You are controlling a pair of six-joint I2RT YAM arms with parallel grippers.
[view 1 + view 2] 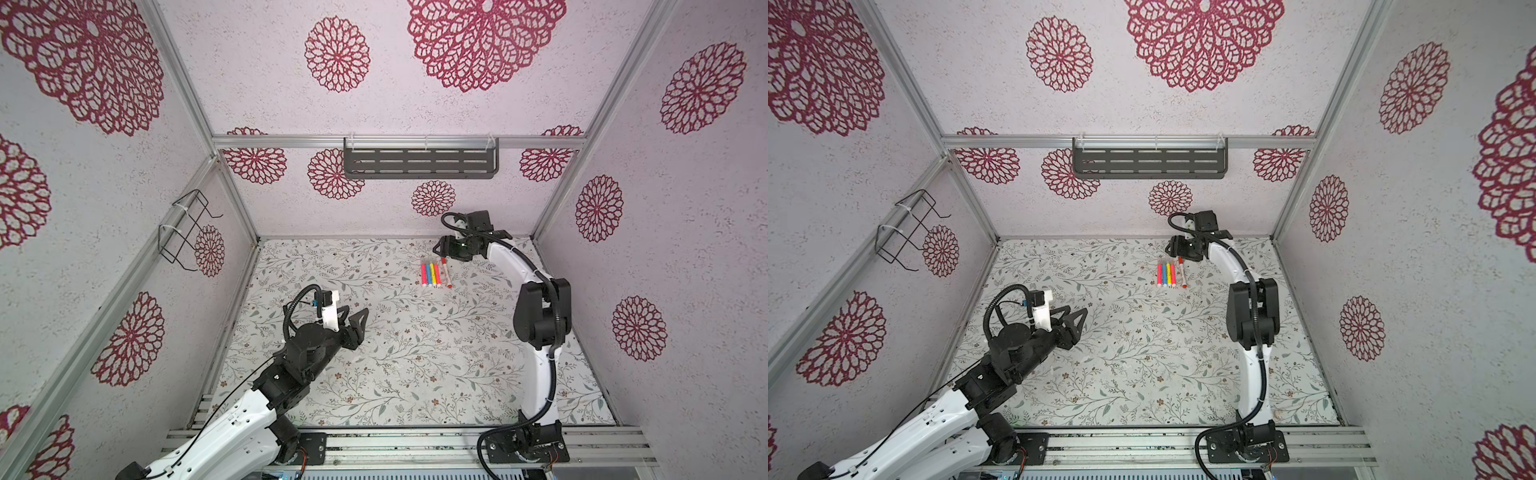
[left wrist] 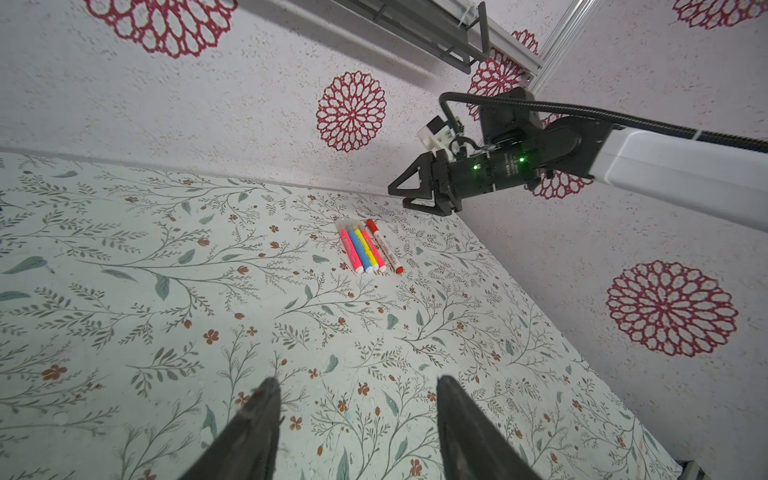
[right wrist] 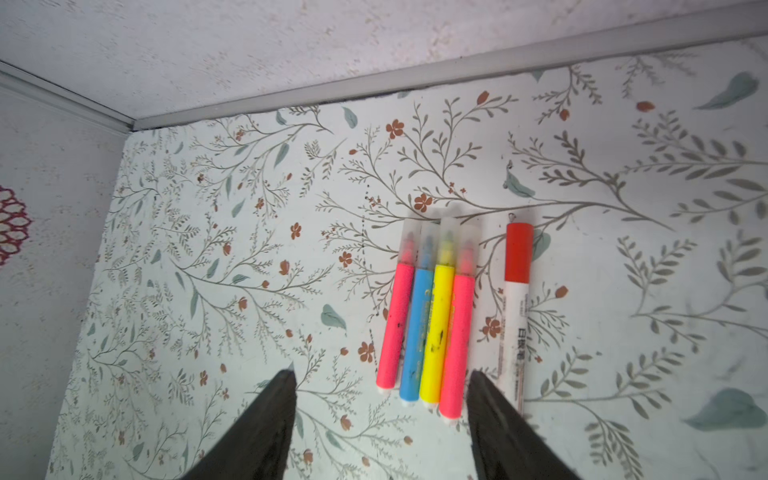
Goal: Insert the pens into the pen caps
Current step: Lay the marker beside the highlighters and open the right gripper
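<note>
Across the floral table (image 1: 415,357) the two arms stand well apart. On the left, the left arm (image 1: 249,415) reaches over the near-left part. The left gripper (image 2: 356,380) has its jaws apart with nothing between them, far from the pens.

On the right, the right arm (image 1: 536,324) bends toward the far wall. The right gripper (image 3: 382,372) hangs above the table by the pens' far ends, jaws apart, empty and clear of them.

The pens (image 1: 434,274) lie flat in a row on the far right part of the table, near the far wall. The pink pen (image 3: 395,324), blue pen (image 3: 417,332), yellow pen (image 3: 436,328) and coral-pink pen (image 3: 457,340) touch side by side. The white-barrelled pen (image 3: 513,332) lies just beside them on the right.

The four short ones wear translucent caps (image 3: 446,241) on their far ends, and the white one wears a red cap (image 3: 518,253).
</note>
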